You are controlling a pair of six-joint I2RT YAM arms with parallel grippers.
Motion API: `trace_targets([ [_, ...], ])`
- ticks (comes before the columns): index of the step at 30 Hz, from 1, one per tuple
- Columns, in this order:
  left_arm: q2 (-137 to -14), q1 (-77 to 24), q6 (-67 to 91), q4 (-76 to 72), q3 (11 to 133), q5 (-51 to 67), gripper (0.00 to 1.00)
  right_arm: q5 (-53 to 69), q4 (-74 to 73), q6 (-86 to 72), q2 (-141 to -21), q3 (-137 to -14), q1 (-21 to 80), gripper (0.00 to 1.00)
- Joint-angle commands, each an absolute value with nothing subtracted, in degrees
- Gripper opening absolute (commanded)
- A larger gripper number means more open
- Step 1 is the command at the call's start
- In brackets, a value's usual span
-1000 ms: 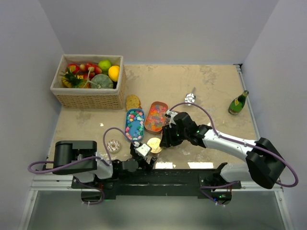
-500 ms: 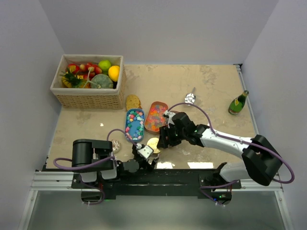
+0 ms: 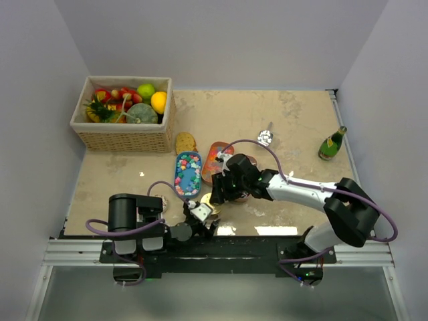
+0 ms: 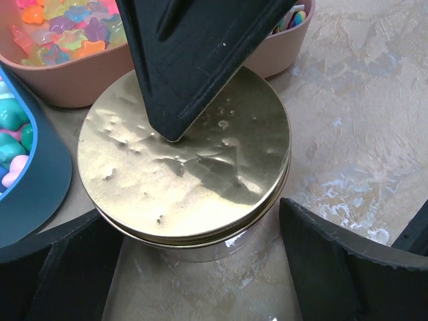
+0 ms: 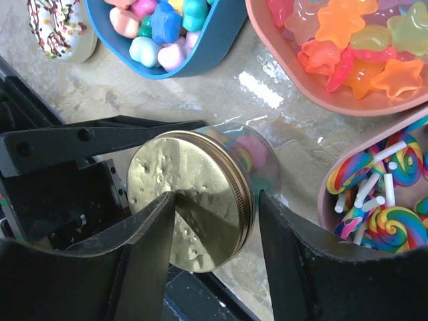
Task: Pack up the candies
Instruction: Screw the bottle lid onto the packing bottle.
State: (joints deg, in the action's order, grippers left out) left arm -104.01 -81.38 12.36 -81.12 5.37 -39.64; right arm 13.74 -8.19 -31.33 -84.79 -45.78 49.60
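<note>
Here's the jar, clear glass under a gold lid, a flat metal disc, dimpled and dented, with a ridged rim. The left gripper has the glass between its matte black fingers, one standing open to each side just under the lid. The left wrist view shows those open fingers. It also shows a broad black wedge of the right gripper coming down from above, its tip at the lid's face. Over to the right wrist view: those jaws stand moderately parted above the lid, with nothing clamped between them, and something swirled and coloured shows through the glass wall. The candies are plain here. Chunky pastel pieces fill the blue tray, glossy translucent star gummies fill a pink tray, and swirled lollipops on white sticks lie in a second pink tray. All three trays are just beside the jar. A white-iced donut with sprinkles sits at the corner. From the top camera both grippers meet at the near edge of the mottled beige table. Only this view takes in the woven basket of fruit, the round cookie and the green bottle, well apart at the far side.
</note>
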Motion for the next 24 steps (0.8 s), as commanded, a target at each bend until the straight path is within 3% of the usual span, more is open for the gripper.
trace_targets([
  [1, -106.3, -80.3, 9.2, -99.6, 3.5, -39.2, 0.95, 8.5, -12.6, -30.1, -87.1, -46.5, 52.3, 0.56],
  [7, -107.7, -79.0, 9.7, -103.1, 2.3, -36.7, 0.90, 6.6, -13.4, -28.2, -87.6, -46.7, 54.5, 0.67],
  [24, -109.0, -77.7, 9.6, -106.1, 1.4, -34.9, 0.84, -9.4, -24.3, -29.5, -89.5, -47.8, 59.9, 0.67],
])
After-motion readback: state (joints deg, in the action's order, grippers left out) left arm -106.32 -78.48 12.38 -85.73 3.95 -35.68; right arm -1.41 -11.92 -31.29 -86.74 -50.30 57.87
